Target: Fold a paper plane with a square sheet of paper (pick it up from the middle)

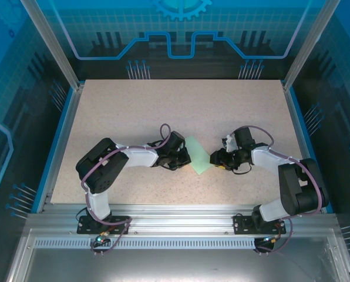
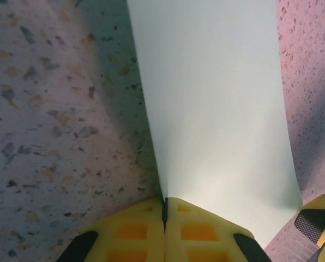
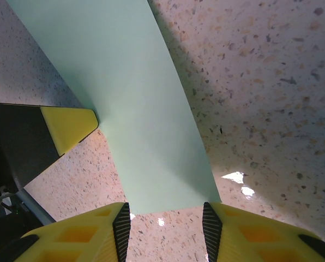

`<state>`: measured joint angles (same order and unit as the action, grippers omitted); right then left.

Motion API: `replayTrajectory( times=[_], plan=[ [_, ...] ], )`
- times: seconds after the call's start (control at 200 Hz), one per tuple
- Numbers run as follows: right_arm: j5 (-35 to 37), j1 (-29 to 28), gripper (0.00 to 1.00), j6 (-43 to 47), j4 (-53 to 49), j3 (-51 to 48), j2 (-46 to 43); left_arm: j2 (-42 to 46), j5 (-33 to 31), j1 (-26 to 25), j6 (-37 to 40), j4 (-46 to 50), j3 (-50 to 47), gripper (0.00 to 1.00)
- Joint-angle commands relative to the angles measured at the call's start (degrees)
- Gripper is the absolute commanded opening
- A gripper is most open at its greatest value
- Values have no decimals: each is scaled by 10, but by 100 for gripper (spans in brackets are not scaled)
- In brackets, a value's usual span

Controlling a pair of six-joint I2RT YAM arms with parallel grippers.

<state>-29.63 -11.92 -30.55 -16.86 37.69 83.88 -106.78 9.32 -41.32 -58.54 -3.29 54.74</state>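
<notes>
Top external cam is showing the table [image 1: 163, 106] carrying everything, w/ the sheet [image 1: 199, 155] sitting about mid-width, a bit nearer the near edge than the far one, right btwn the two arm tips. The left gripper [image 1: 182, 157] is meeting its left edge and the right gripper [image 1: 217, 158] is sitting at its right edge. Both are about equally close, so neither arm is winning on reach. The sheet's long axis seems to be running near-to-far, slightly skewed, i.e. crosswise to the line joining the grippers.

Left wrist cam is adding what the top one isn't giving: the left gripper's yellow fingers [image 2: 135, 234] are pressing together w/ the sheet's edge caught in the seam. The sheet seems to be lifting off the table there, casting a shadow beside it.

Right wrist cam is showing the right gripper's fingers [image 3: 116, 232] standing spread, w/ the sheet's short end lying btwn them, apparently w/o contact. Judging from this, the right side is yet to close on that end.
</notes>
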Motion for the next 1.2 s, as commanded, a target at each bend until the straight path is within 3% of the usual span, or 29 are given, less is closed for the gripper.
replayTrajectory(
  times=[0.0, 0.15, 0.365, 0.65, 0.865, 1.09, 1.19],
  plan=[
    [-11, 10, 42, 7, -7, -4, -4, 1, 3, 2, 18, 12, 14, 3],
    [-4, 10, 42, 11, -12, 1, -3, 13, 15, 6, 59, 32, 22, 0],
    [0, 10, 47, 18, -19, 14, 11, 12, 62, 20, 179, 109, 48, 0],
    [3, -8, 53, 23, -23, 37, 46, -15, 157, 41, 307, 182, 98, 0],
    [2, -24, 54, 21, -20, 51, 70, -39, 162, 48, 349, 230, 134, 0],
    [10, -31, 54, 10, -15, 52, 67, -23, 104, 48, 324, 252, 139, 33],
    [17, -31, 54, 8, -16, 48, 58, 6, 80, 49, 300, 254, 134, 36]
  ],
)
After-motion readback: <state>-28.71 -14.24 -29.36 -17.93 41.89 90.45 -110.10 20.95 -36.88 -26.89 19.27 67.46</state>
